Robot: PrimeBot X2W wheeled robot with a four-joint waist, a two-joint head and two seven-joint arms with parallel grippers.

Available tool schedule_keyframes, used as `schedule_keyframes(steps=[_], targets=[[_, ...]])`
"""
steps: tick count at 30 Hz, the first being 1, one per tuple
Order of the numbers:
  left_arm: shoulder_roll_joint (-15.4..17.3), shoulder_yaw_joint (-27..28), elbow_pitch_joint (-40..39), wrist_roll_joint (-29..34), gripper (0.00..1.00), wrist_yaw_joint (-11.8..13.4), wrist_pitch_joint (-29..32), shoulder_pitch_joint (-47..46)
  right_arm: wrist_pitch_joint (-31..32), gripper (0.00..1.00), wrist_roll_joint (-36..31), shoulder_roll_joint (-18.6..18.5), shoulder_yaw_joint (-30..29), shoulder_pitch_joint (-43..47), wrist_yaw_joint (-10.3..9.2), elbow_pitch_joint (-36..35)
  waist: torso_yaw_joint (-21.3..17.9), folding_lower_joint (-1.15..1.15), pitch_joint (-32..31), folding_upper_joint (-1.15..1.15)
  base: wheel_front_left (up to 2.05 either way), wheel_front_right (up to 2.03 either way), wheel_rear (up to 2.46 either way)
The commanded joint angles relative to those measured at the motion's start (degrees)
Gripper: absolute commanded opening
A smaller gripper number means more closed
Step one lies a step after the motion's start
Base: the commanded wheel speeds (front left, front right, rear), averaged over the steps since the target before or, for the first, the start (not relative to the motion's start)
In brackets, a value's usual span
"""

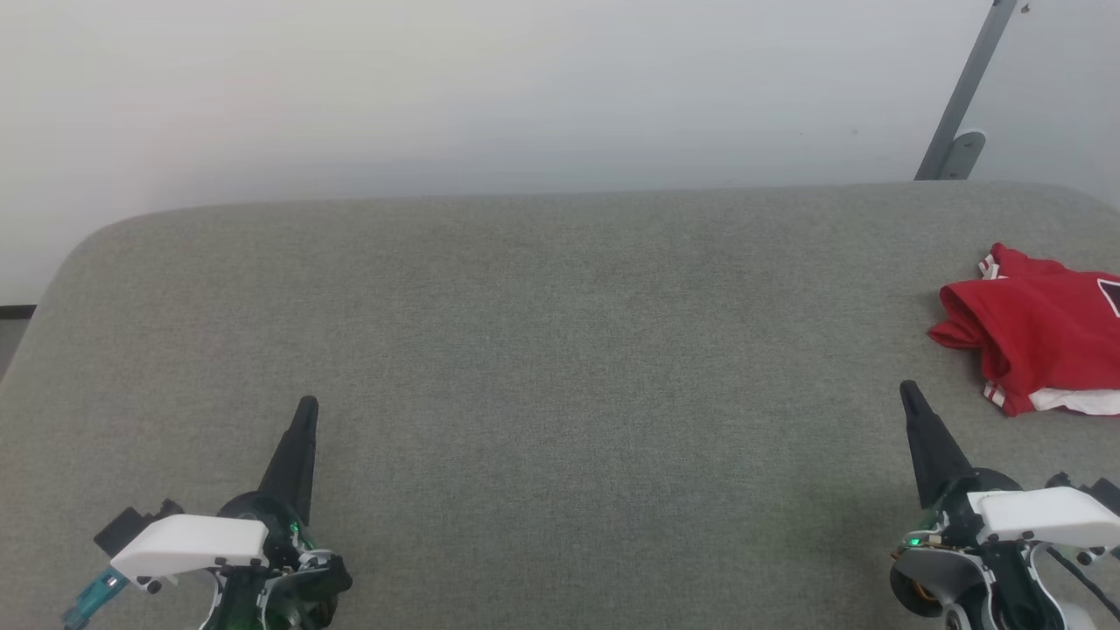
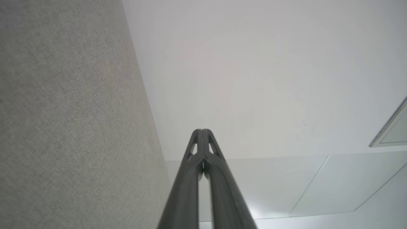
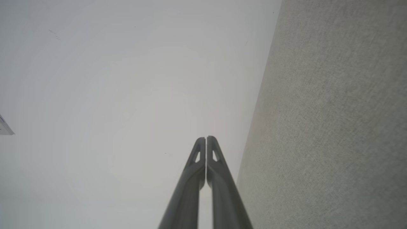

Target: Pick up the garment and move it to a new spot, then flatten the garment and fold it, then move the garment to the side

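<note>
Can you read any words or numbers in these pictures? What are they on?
No text can be read here.
Dark, white-edged mark on the red garment, at the head view's right edge: cut off by the picture, unreadable.
Grey padded surface and wall: no writing.

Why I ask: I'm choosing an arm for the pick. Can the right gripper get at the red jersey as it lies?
Probably yes. The red jersey lies crumpled just ahead and right of the shut right gripper, with only bare grey padded surface between them. The jaws must open first.
</note>
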Motion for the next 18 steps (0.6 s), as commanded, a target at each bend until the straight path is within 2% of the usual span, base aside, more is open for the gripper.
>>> schedule_keyframes(steps=[1, 18], targets=[[-0.17, -0.03, -0.18, -0.21, 0.00, -0.16, 0.17, -0.65, 0.18, 0.00, 0.23, 0.22, -0.08, -0.26, 0.02, -0.14, 0.00, 0.00, 0.00, 0.00, 0.00, 0.00, 0.00], [-0.17, -0.03, -0.18, -0.21, 0.00, -0.16, 0.16, -0.66, 0.17, 0.00, 0.23, 0.23, -0.08, -0.26, 0.02, -0.14, 0.00, 0.00, 0.00, 0.00, 0.00, 0.00, 0.00]])
